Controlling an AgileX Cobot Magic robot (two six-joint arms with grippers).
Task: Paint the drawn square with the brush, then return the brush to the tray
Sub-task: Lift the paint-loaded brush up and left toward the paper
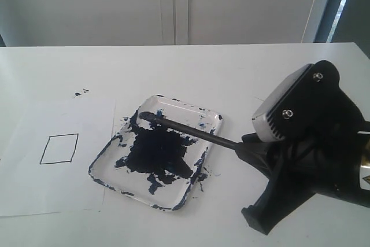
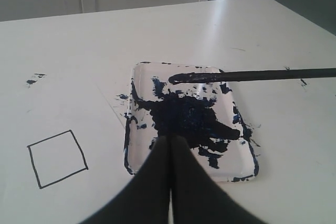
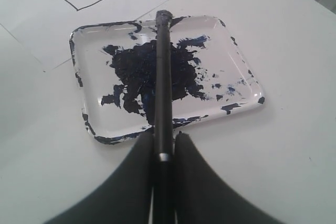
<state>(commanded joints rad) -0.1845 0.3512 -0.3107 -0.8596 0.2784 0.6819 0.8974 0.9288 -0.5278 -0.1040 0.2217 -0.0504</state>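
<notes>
1. Long thin black paintbrush (image 1: 191, 132) was clamped by right end effector (image 3: 163, 145), tip held over paint-blotted clear plastic tray (image 1: 107, 166).
2. Left end effector (image 2: 170, 142) was seen pressed together, empty.
3. Black-outlined drawn square (image 1: 59, 148) was seen blank, beside tray.

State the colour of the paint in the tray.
The paint in the tray is blue-black; right wrist view.

Black brush (image 1: 191, 129), clear-white tray (image 1: 193, 111) blotched dark blue-black, black-outlined blank square (image 1: 59, 148) on white paper (image 1: 34, 189).

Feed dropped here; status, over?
Right gripper shut on the brush, tip over the tray. Left gripper shut, empty. The drawn square blank, nothing in the way.
</notes>
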